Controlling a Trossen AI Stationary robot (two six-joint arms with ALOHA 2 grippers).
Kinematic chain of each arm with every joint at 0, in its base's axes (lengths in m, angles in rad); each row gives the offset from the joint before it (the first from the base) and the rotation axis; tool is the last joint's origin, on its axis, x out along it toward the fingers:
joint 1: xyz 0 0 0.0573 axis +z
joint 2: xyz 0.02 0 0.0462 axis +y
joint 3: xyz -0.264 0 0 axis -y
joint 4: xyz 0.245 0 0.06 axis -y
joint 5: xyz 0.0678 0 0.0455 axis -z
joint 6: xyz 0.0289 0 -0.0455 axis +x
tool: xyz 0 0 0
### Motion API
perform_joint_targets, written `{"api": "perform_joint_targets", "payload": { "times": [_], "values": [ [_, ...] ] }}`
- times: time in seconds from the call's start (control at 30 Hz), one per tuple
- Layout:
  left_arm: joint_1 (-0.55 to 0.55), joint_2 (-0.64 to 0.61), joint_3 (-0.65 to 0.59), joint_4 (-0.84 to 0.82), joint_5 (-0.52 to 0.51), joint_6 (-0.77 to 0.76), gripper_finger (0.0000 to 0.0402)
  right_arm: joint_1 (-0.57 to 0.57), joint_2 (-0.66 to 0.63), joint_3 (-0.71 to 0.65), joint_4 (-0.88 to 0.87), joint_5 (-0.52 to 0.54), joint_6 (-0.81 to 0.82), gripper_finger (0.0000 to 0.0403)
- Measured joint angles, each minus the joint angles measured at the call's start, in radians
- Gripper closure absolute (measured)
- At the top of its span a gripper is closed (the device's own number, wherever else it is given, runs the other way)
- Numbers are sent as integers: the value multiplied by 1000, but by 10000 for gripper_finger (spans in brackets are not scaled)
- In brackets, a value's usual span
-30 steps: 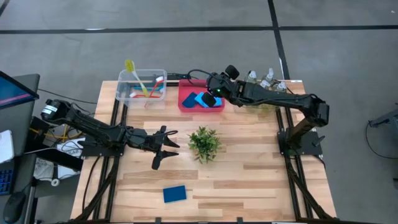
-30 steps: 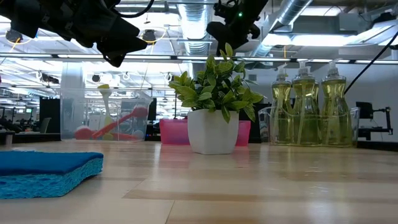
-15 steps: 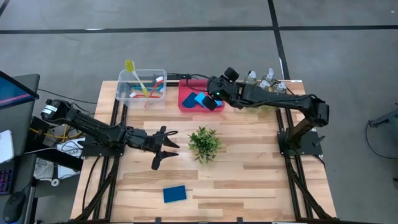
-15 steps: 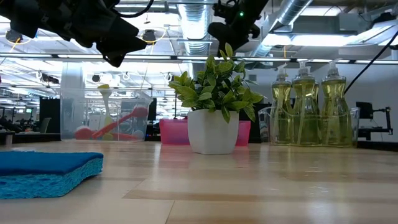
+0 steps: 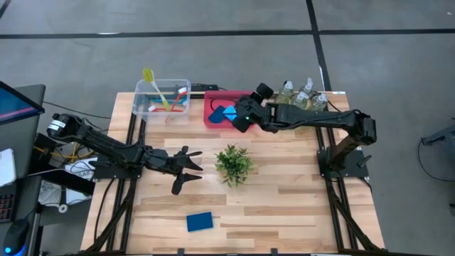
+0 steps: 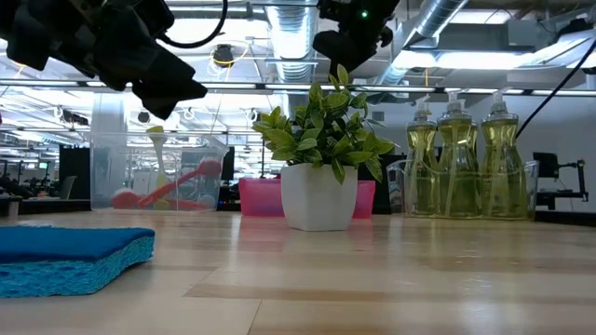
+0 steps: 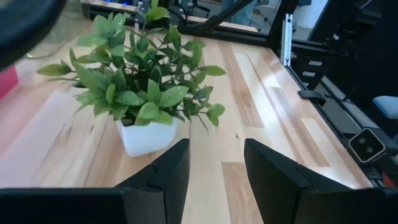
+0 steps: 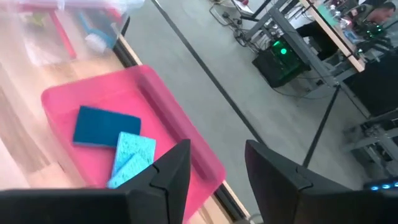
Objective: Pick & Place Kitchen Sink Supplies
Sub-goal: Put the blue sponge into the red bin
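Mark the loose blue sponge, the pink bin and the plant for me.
loose blue sponge (image 5: 200, 222), high view, centre of its top face.
pink bin (image 5: 210, 122), high view, on its near-left rim.
plant (image 5: 234, 163), high view, middle of the leaves.

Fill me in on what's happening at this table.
Two robot arms are sorting sink supplies. The right end effector hangs open and empty at the pink bin, where blue sponges lie. The left end effector waits open beside the plant. One blue sponge lies loose on the table.
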Motion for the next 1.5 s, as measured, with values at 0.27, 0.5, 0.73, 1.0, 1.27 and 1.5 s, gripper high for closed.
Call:
{"api": "perform_joint_targets", "payload": {
  "times": [0.27,0.5,0.73,1.0,1.27,1.5],
  "values": [
    [-2,0,0,7,118,-31,247,92,-9,0,-108,40,34,273],
    [-46,0,0,5,103,-93,247,234,-77,-40,-205,223,142,284],
    [-81,0,1,-58,118,-186,247,420,-270,-337,-121,259,288,284],
    [-161,0,1,-74,160,-226,247,706,-427,-682,341,247,295,285],
    [-263,38,11,-76,-29,-222,247,825,-389,-769,601,247,175,285],
    [-332,208,118,-79,-103,-204,247,827,-361,-769,712,245,133,285]
  ]
}}
